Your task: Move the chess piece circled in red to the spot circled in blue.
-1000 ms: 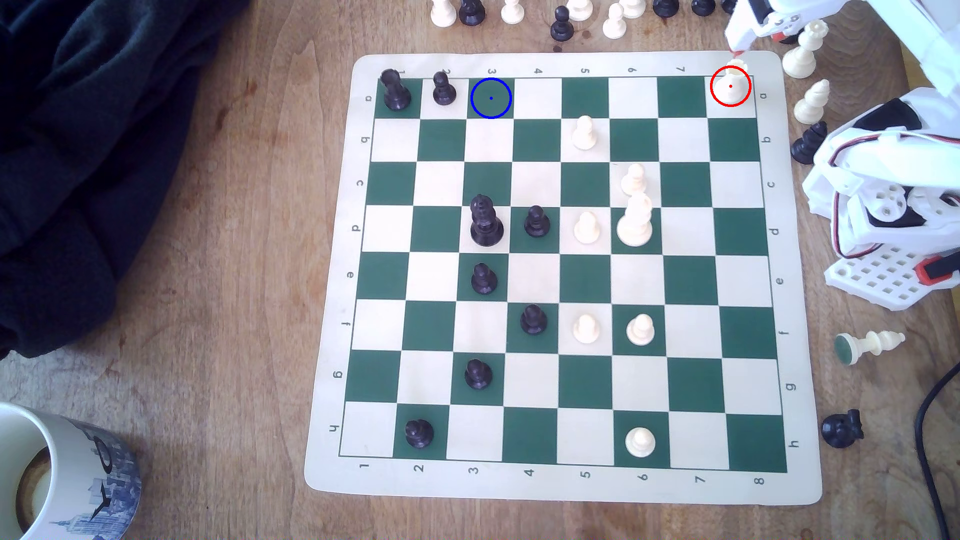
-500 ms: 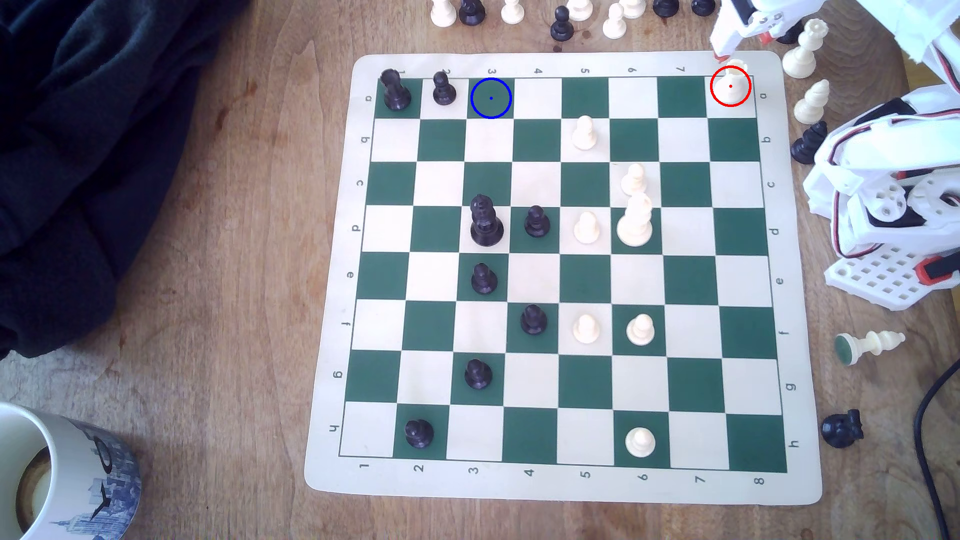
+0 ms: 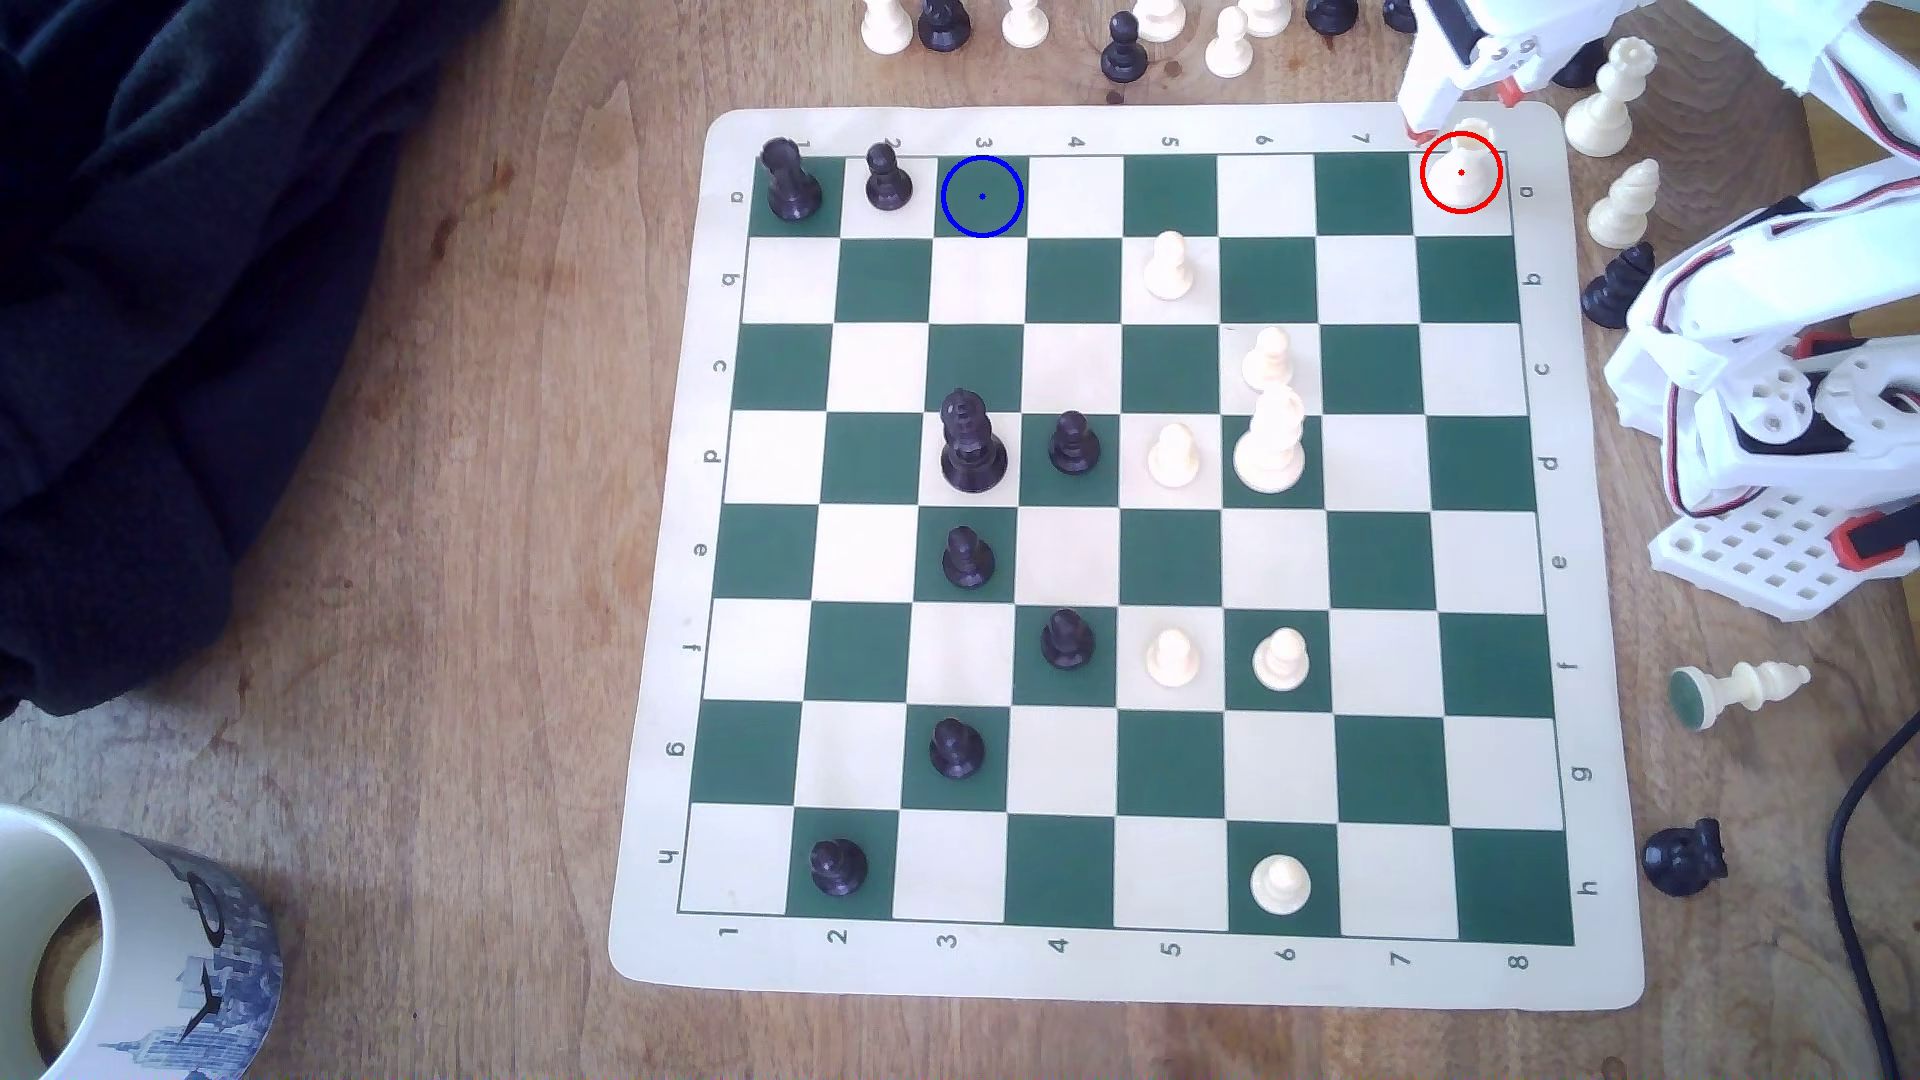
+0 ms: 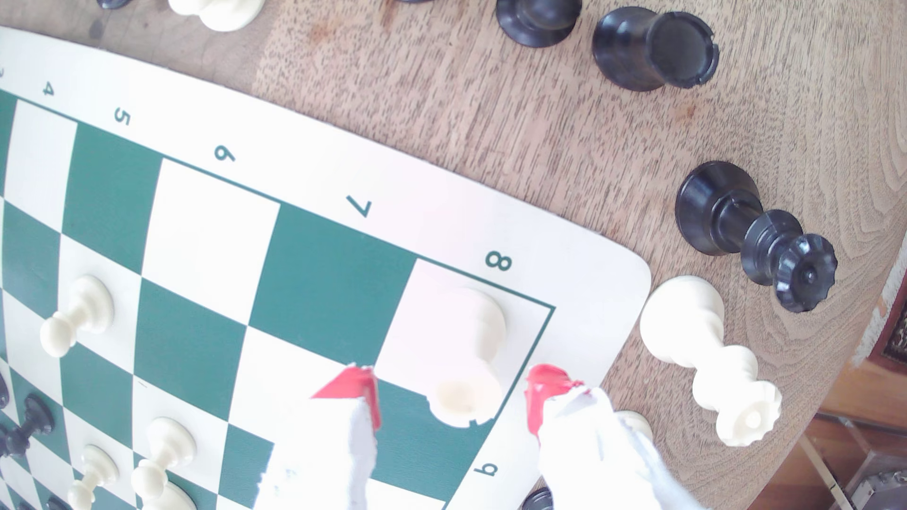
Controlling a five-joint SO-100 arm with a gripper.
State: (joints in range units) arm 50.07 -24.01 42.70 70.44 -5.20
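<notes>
Shifted leftward (exterior view): tool [image 4: 451,392], tips apart, straddling white rook [image 4: 473,358], not clamped.

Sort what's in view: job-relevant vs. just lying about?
Job: white rook on the red-ringed corner square; blue-ringed green square; open gripper straddling the rook.

Lying about: mug, dark cloth, toppled white piece off the board.

Matt grained wood table [image 3: 416,519], smooth matt board mat [image 3: 665,519], glossy plastic black pieces [image 4: 653,49], soft dark cloth [image 3: 156,312].

White arm [image 3: 1766,312] (red-tipped tool [image 4: 451,392])
</notes>
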